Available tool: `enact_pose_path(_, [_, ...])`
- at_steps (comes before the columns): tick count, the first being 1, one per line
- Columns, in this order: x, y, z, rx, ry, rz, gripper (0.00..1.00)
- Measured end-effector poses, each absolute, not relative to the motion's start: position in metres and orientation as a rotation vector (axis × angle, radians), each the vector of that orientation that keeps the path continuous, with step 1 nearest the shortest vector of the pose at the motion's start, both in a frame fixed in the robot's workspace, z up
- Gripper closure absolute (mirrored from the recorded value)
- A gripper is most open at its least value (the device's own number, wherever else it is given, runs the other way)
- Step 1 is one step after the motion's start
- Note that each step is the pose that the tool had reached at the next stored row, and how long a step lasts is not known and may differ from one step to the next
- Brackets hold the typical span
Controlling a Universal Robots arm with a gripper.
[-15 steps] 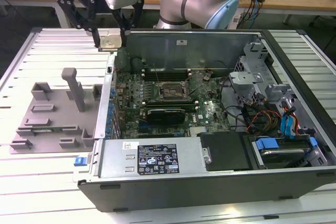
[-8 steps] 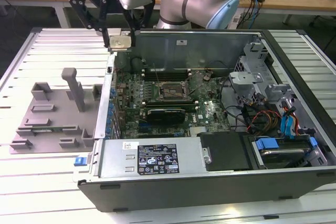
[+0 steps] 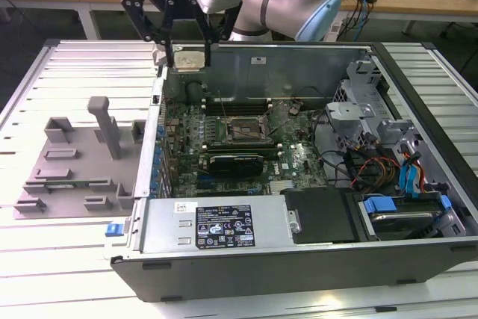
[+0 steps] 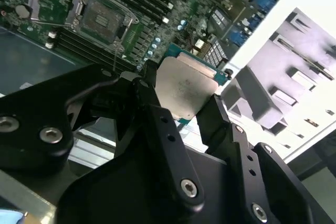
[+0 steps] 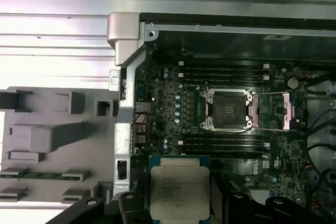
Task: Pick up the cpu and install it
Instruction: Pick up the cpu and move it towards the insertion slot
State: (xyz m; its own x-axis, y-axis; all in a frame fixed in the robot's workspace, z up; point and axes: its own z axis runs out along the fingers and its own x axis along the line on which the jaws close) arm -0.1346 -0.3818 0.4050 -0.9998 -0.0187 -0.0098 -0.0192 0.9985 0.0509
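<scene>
Black gripper (image 3: pixel 188 63) clamped on the small silvery square cpu (image 5: pixel 179 192), well off the black-framed socket (image 5: pixel 227 109); tilted seating might bend pins.

Slatted silver table (image 3: pixel 75 65). Bearing: open computer case (image 3: pixel 224 267), lying flat, toward the exterior view's right; grey moulded tray (image 3: pixel 75 162) just beside it, on the exterior view's left; small blue block (image 3: pixel 113 228) near the case's corner.
</scene>
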Motion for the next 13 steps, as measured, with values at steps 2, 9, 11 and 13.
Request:
enact_pose_path(2, [-0.129,-0.382,0.405,-0.029,3.131,0.080,0.45])
enact_pose_path(9, [-0.108,-0.382,0.405,-0.030,3.131,0.080,0.45])
enact_pose_path(11, [-0.101,-0.382,0.405,-0.029,3.131,0.080,0.45])
enact_pose_path(13, [-0.094,-0.382,0.405,-0.030,3.131,0.080,0.45])
